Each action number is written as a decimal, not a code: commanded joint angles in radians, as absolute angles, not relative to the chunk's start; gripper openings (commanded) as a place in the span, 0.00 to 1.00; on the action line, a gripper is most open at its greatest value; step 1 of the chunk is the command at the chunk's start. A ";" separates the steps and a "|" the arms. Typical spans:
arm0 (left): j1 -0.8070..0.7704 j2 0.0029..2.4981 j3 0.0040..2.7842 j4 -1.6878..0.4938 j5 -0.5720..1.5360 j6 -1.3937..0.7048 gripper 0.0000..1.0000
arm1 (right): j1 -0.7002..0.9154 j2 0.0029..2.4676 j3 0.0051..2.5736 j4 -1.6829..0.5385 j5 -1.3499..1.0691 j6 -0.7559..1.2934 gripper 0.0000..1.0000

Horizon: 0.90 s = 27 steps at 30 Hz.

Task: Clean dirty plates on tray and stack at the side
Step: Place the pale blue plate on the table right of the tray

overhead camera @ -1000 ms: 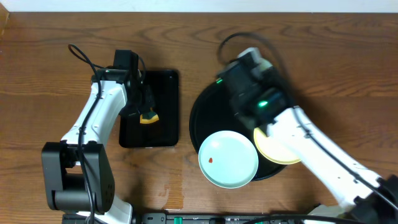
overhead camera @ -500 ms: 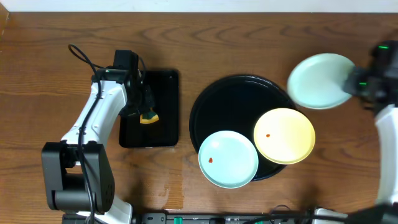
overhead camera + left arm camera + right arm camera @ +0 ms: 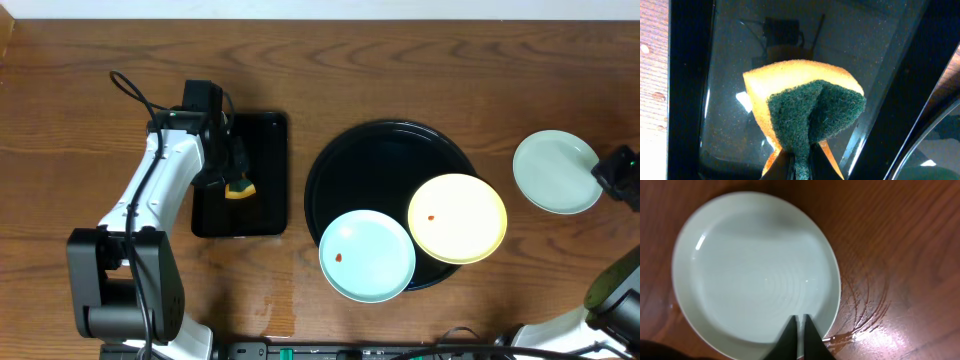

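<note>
A pale mint plate [image 3: 556, 172] is on the wood at the far right, off the round black tray [image 3: 375, 165]. My right gripper [image 3: 605, 172] is shut on its rim; the right wrist view shows the fingers [image 3: 800, 321] pinching the edge of the plate [image 3: 755, 265]. I cannot tell if the plate rests on the table. A pale yellow plate [image 3: 457, 218] with a red speck lies on the tray's right side. A mint-blue plate [image 3: 367, 256] with a red speck overhangs the tray's front rim. My left gripper [image 3: 238, 185] is shut on a yellow-green sponge [image 3: 805, 110].
A smaller rectangular black tray [image 3: 262, 140] lies left of the round tray, under the sponge and left gripper; its rim shows in the left wrist view [image 3: 690, 75]. A wet smear marks the wood beside the mint plate [image 3: 865, 310].
My right arm carried the mint plate off the round tray, out to the right and down to the far right side, uncovering the yellow plate. The left arm has not moved.
</note>
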State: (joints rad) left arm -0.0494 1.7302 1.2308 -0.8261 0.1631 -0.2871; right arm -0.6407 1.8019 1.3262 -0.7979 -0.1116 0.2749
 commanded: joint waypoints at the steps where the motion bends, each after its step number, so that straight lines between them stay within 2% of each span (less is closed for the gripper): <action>1: -0.049 1.730 1.234 -0.828 0.176 -0.277 0.08 | -0.641 1.798 1.327 -0.793 -0.186 0.252 0.29; 3: -0.049 1.730 1.234 -0.830 0.176 -0.276 0.08 | -0.638 1.779 1.327 -0.796 -0.270 0.223 0.39; 10: -0.060 1.707 1.235 -0.852 0.231 -0.228 0.08 | -0.564 1.626 1.327 -0.875 -0.507 0.171 0.47; 19: -0.179 1.613 1.235 -0.859 0.231 -0.163 0.08 | -0.297 1.501 1.327 -1.082 -0.421 0.148 0.52; 27: -0.325 1.614 1.235 -0.819 0.217 -0.131 0.08 | -0.121 1.507 1.327 -1.110 -0.284 0.153 0.53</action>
State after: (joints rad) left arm -0.2920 1.6211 1.2308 -0.8257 0.2119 -0.1585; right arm -0.1478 1.5017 1.3266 -1.1095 -0.3454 0.1650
